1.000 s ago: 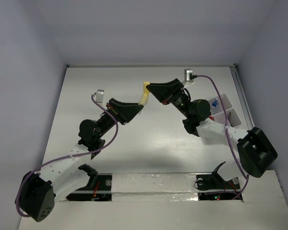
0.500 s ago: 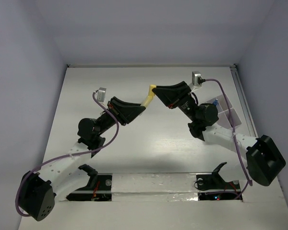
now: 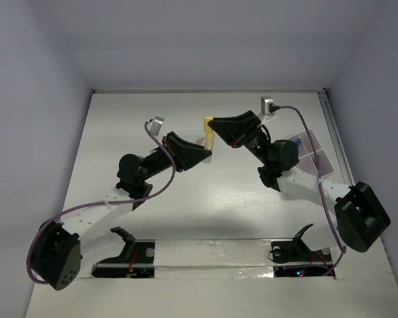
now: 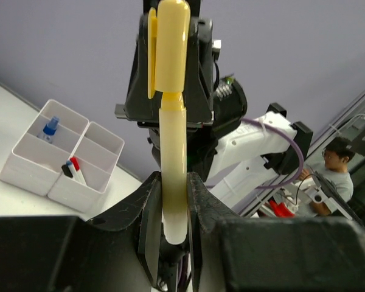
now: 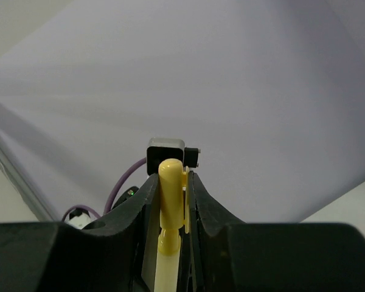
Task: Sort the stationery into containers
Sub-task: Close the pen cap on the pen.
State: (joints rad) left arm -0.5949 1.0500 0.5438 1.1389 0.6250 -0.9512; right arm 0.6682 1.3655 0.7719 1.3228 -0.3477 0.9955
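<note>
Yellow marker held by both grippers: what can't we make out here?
- Top external: yellow marker slightly covered by left gripper and right gripper; most of it shows.
- Left wrist: its lower end sunk inside the grip.
- Right wrist: barrel cut off at the bottom edge.
- Containers: largely behind the right arm from above; contents clear enough in left wrist to identify.

No legible text, no brand marks, seemingly no numbers anywhere

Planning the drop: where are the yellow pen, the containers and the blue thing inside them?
Yellow pen [image 4: 172, 146], left wrist view, middle of its pale barrel.
Containers [image 4: 27, 173], left wrist view, near outer wall of the left box.
Blue thing [image 4: 50, 127], left wrist view, its blue top.
</note>
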